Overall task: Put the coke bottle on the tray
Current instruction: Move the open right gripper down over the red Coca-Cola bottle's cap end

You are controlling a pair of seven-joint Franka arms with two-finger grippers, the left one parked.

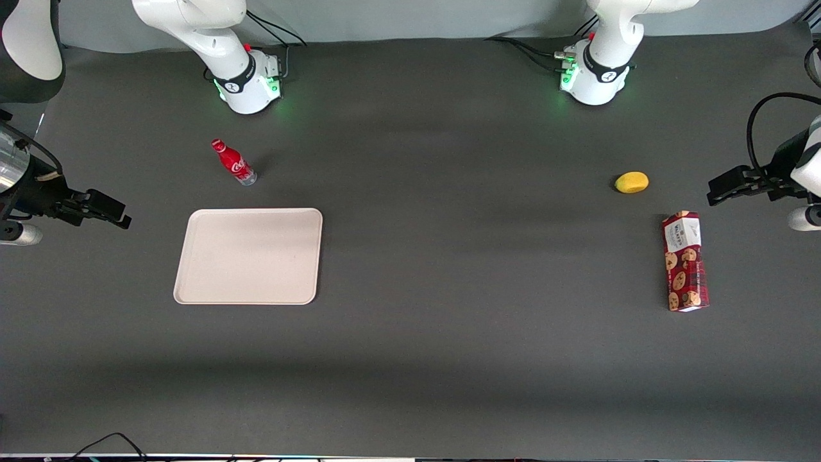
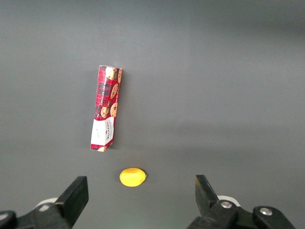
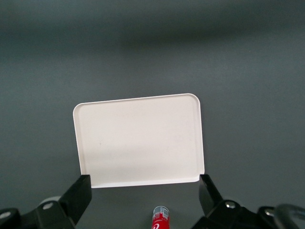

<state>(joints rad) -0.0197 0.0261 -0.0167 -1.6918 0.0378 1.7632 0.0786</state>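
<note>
The coke bottle [image 1: 234, 163], small and red with a red cap and white script, lies on its side on the dark table, a little farther from the front camera than the tray [image 1: 249, 255]. The tray is flat, cream, rounded at the corners, with nothing on it. My right gripper [image 1: 118, 217] hangs at the working arm's end of the table, sideways from the tray and apart from both things. In the right wrist view the gripper [image 3: 145, 191] is open and empty, with the tray [image 3: 138, 140] and the bottle's clear base [image 3: 160, 217] between its fingers [image 3: 80, 193] and well below them.
A yellow lemon-like fruit [image 1: 632, 182] and a red cookie box [image 1: 685, 261] lie toward the parked arm's end of the table; both show in the left wrist view, the fruit [image 2: 132, 177] and the box [image 2: 106, 108]. Two white arm bases [image 1: 247, 83] stand along the table's back edge.
</note>
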